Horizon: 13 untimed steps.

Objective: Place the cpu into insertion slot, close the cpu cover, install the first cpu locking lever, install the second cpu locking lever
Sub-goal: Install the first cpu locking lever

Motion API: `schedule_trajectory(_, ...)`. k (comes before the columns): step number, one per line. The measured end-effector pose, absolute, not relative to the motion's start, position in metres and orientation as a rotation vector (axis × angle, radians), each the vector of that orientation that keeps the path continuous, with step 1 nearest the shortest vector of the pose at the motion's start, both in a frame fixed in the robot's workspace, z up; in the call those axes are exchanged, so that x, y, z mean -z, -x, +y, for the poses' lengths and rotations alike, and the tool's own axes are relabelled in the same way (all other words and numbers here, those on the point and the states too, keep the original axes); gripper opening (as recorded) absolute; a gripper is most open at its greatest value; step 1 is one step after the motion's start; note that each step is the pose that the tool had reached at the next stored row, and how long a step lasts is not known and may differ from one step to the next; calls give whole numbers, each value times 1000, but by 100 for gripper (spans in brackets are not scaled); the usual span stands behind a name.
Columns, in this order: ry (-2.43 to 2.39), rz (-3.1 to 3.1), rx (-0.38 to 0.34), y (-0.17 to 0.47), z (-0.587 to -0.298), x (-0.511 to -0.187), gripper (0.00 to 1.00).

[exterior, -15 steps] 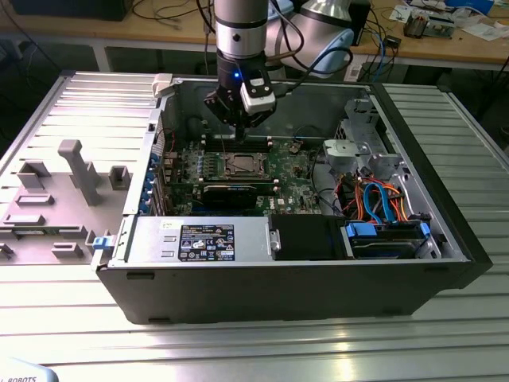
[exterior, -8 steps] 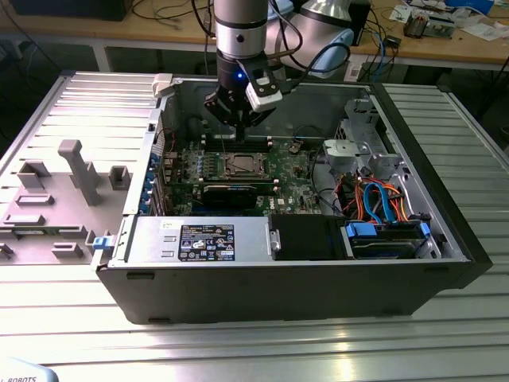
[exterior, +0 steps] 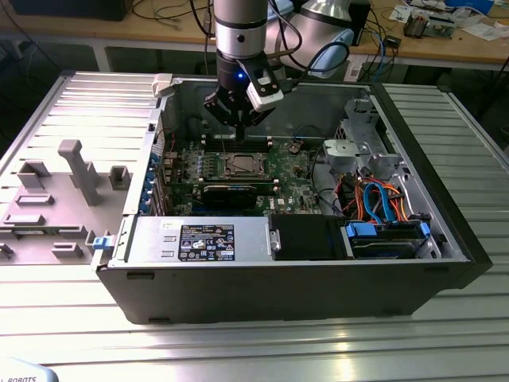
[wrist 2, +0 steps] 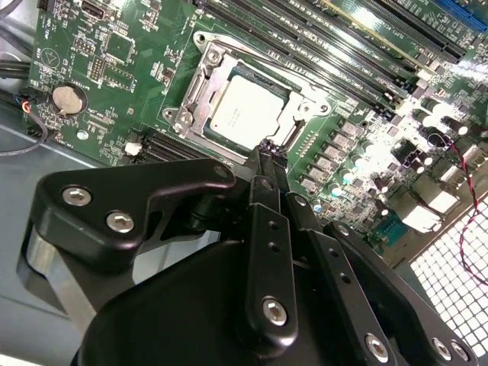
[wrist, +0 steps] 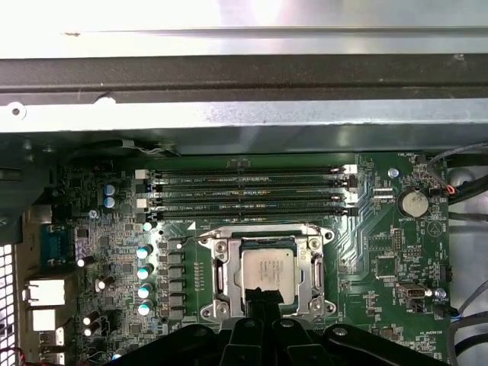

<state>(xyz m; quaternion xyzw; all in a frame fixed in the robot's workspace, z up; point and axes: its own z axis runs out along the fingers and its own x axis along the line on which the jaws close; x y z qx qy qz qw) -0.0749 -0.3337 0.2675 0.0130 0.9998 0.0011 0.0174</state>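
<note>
The cpu [wrist 2: 248, 110] [wrist: 268, 268], a small square chip with a silver-grey top, lies flat in the insertion slot [exterior: 238, 165] on the green motherboard. The silvery cpu cover [wrist 2: 197, 90] [wrist: 221, 268] lies down around it, and the chip shows through its window. A thin metal lever [wrist 2: 252, 55] runs along one side of the socket. In both wrist views my gripper [wrist 2: 268, 152] [wrist: 263, 301] is shut with nothing between its fingers, its tips just above the socket's edge beside the cpu. In the exterior view the gripper [exterior: 238, 129] hangs over the socket inside the open computer case.
Long black memory slots [wrist: 248, 191] lie beside the socket, with a coin battery [wrist: 414, 202] nearby. A black graphics card [exterior: 231, 193], the power supply [exterior: 203, 239] and a drive cage with cables [exterior: 382, 203] fill the case. A grey fixture tray [exterior: 60, 199] lies at the exterior view's left.
</note>
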Motion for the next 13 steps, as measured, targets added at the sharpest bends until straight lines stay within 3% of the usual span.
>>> schedule_trajectory(13, -39, 3107, -3, 81, -334, -268, 12)
